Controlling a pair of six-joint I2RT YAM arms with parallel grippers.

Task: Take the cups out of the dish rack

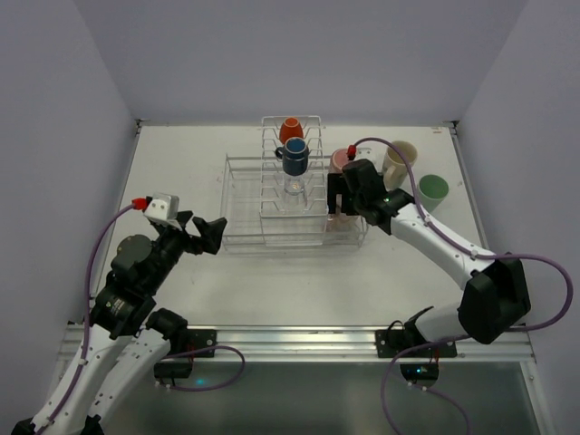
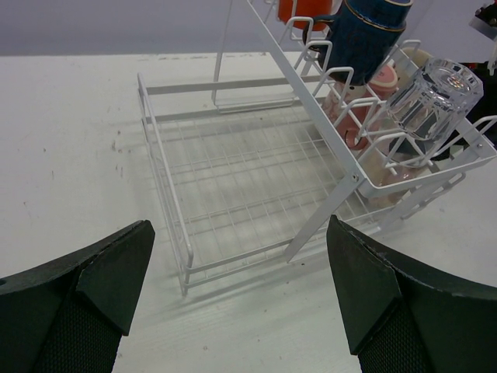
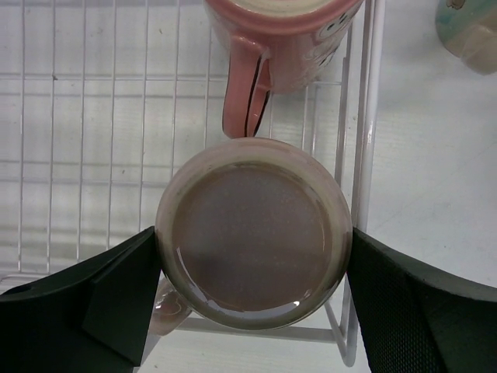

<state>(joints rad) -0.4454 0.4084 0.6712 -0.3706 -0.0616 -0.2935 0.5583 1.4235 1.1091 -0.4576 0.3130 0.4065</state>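
Pink, and standing bottom-up in the right end of the dish rack point(image 3: 365, 116), the cup point(image 3: 252, 233) sits between the fingers of the right gripper point(image 3: 252, 260). Both fingers are at its wall, but I cannot tell whether they press it yet. The handle of a second pink mug point(image 3: 279, 39) just behind touches or nearly touches it, so a tilted lift could knock that mug over. The outer finger lies along the rack's side rail. If it hooks a wire, the light rack may rise or slide too. A smooth round wall may also slip from a weak pinch. The left gripper point(image 1: 204, 231) hangs wide open and empty by the rack's left side, steadying nothing.
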